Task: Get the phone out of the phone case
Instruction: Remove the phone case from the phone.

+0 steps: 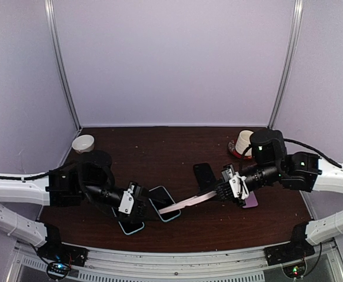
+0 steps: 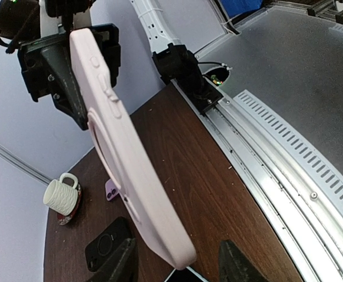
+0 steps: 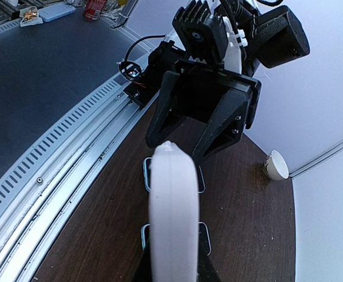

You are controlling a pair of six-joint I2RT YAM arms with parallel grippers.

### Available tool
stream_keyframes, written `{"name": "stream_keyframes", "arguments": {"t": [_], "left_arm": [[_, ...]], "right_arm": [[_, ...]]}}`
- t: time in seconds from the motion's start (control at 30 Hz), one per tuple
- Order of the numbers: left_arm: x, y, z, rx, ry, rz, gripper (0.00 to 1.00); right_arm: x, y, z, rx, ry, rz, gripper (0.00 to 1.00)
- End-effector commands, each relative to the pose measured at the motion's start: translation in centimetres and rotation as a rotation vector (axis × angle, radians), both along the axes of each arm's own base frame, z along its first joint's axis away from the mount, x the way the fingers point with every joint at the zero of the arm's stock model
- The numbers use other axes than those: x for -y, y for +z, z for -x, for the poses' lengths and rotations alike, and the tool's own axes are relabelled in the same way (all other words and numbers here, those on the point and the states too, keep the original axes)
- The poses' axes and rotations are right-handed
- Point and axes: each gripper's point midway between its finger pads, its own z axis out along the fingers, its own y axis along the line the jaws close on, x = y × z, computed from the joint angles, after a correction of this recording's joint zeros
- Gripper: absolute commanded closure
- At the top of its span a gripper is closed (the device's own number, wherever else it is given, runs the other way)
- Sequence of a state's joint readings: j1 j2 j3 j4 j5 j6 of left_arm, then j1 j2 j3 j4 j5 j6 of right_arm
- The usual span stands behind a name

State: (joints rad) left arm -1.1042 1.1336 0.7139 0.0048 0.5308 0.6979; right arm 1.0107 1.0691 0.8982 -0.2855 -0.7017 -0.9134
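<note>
**Pink case held at one end, open fingers at the other**

Lower left of centre in the overhead view, my left gripper (image 1: 142, 207) is spread wide. The tip of the pink phone case (image 1: 189, 202) sits between its fingers, and I cannot tell whether they touch it. The case slants up to the right above the table (image 1: 159, 153), where my right gripper (image 1: 221, 192) clamps its other end.

The pale pink phone case (image 3: 171, 211) stands edge-on, clamped at its base by the right gripper (image 3: 172, 275). Just beyond its tip the left gripper (image 3: 176, 148) spreads its fingers wide. Two blue-edged phones (image 3: 201, 179) lie on the dark table (image 3: 247, 235); a white bowl (image 3: 275, 165) sits far right.
</note>
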Motion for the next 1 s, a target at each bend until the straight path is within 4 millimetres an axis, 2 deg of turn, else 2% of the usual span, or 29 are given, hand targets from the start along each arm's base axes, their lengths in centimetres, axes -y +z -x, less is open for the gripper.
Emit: {"name": "stream_keyframes", "arguments": {"t": [0.0,0.17,0.33,0.67,0.87,0.97], "left_arm": [[0.7,1.2,0.5,0.04,-0.042,0.044,0.54],[1.1,0.7,0.8,0.049,-0.06,0.035,0.61],[1.3,0.2,0.8,0.052,-0.061,0.019,0.63],[1.3,-0.1,1.0,0.082,-0.076,0.008,0.76],[0.7,-0.8,1.9,0.106,-0.141,-0.039,0.84],[0.7,-0.7,2.2,0.109,-0.16,-0.044,0.86]], "right_arm": [[-0.7,2.9,0.2,0.062,0.021,-0.083,1.0],[-1.0,2.8,0.2,0.064,0.019,-0.096,1.0],[-1.1,2.7,0.4,0.057,0.026,-0.095,1.0],[-1.4,1.9,0.7,0.066,0.035,-0.066,1.0],[-1.5,1.2,1.3,0.083,0.064,-0.016,1.0],[-1.6,0.7,1.6,0.104,0.082,0.024,1.0]]}}
